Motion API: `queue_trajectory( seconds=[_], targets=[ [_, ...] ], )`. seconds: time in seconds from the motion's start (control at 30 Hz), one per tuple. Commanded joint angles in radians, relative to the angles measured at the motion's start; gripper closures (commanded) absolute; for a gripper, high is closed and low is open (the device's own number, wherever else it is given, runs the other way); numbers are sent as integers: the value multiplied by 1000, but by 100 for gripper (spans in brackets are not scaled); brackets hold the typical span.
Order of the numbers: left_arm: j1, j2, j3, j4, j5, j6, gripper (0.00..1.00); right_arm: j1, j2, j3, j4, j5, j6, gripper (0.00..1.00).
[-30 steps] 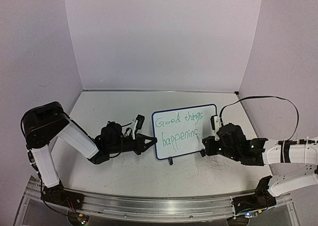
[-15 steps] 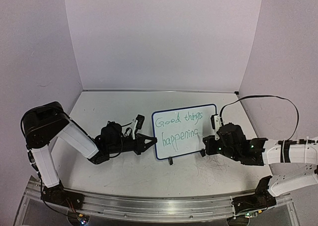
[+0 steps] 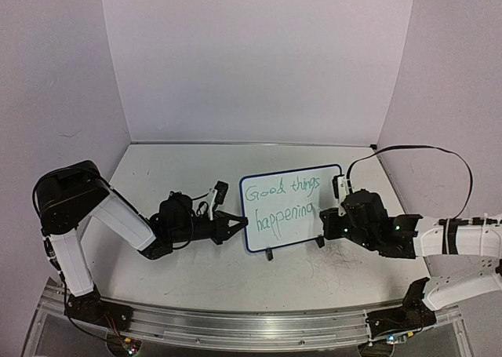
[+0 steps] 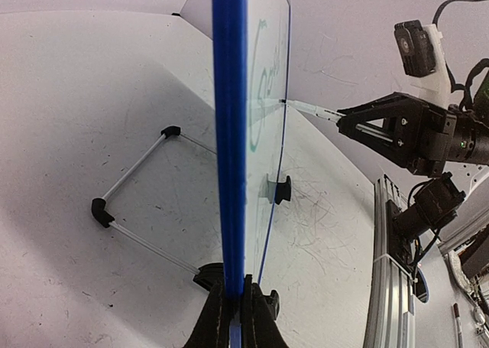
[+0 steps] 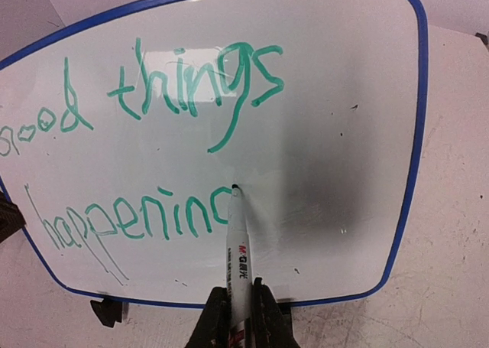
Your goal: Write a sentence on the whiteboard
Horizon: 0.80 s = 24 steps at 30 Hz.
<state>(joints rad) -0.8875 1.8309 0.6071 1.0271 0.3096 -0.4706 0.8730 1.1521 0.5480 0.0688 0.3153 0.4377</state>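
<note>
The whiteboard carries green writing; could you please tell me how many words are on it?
3. "Good" at upper left, partly cut off by the frame edge; "things" to its right; "happening" on the lower line, its last letter unfinished at the marker tip.

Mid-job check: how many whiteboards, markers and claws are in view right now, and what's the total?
whiteboard: 1
marker: 1
claws: 2, the left claw clamped on the whiteboard's edge and the right claw gripping the marker
Total: 4
</note>
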Motion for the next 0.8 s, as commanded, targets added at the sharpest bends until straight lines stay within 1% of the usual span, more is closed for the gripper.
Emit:
queue_trajectory(
  seconds=[0.0, 0.27, 0.77],
  targets=[
    [1, -41, -9, 0, -17, 26, 100, -5, 7, 18, 29, 9, 4, 100],
    [1, -41, -7, 0, -17, 30, 100, -4, -1, -20, -17, -36, 44, 100],
    [1, -43, -15, 0, -18, 38, 100, -5, 23, -25, -64, -80, 77, 100]
  ],
)
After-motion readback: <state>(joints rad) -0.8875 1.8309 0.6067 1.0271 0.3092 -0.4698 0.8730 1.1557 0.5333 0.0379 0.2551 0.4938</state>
